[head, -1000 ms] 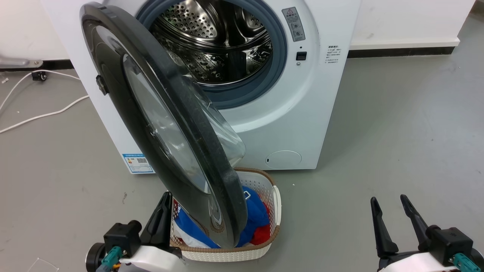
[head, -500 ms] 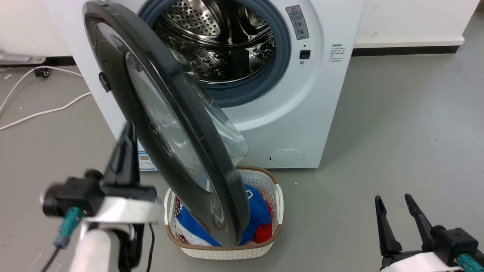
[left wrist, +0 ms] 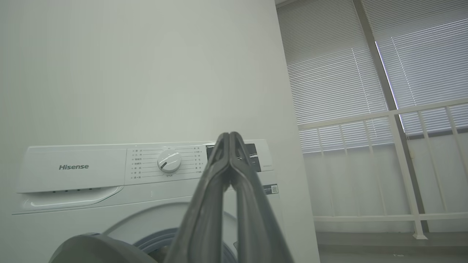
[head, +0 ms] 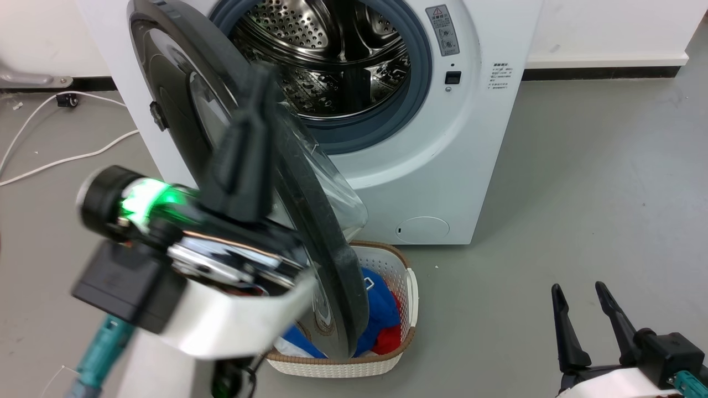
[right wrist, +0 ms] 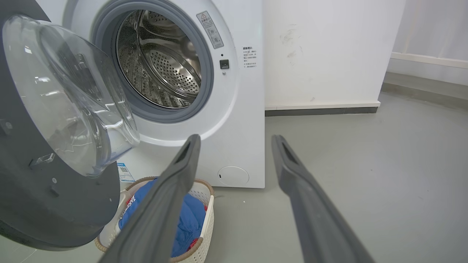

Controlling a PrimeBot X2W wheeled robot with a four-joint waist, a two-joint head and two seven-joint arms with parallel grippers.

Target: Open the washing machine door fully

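Washing machine door hung approx. half open over laundry basket. L gripper, fingers pressed together & empty, was by its rim; R gripper spread, idle. Best: push the inner face leftward along the hinge arc, slow.

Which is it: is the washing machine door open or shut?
Open. The washing machine door stands swung well out on its hinge, leaving the steel drum exposed.

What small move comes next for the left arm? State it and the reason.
Probably press the shut left pincer leftward against the washing machine door, swinging it wider. The door stands only about half open over the laundry basket, and in the left wrist view the pincer sits just right of its top edge.
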